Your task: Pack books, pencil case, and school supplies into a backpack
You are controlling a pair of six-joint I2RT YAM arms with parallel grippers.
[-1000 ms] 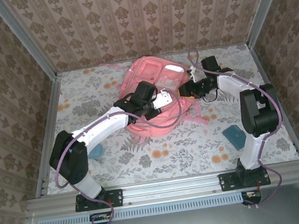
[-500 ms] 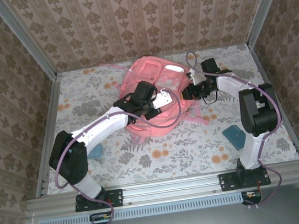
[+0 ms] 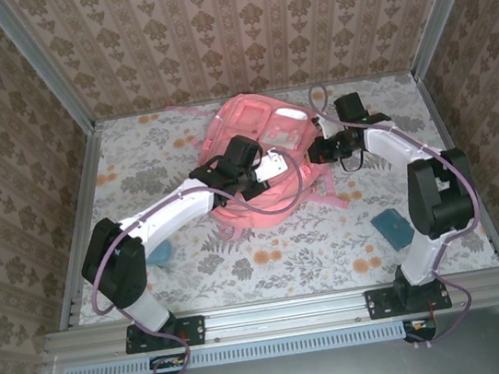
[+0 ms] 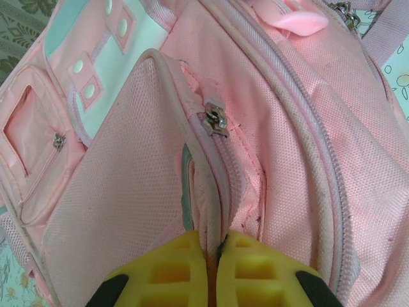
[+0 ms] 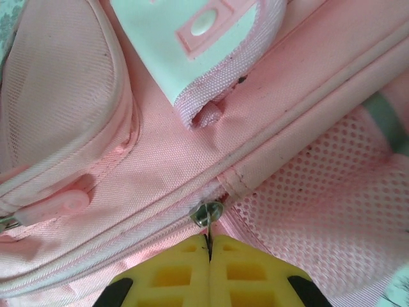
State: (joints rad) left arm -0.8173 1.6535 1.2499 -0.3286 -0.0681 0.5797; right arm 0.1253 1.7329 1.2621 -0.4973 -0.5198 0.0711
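Two pinches on the pink backpack.
Left gripper nips a pocket seam; right gripper grips a silver zip pull beside pink mesh.

No legible text, label, brand, number or sign found. I checked backpack fabric, zip pull and pale patch up close, and wallpaper and floral tabletop from above: only patterns, nothing readable.
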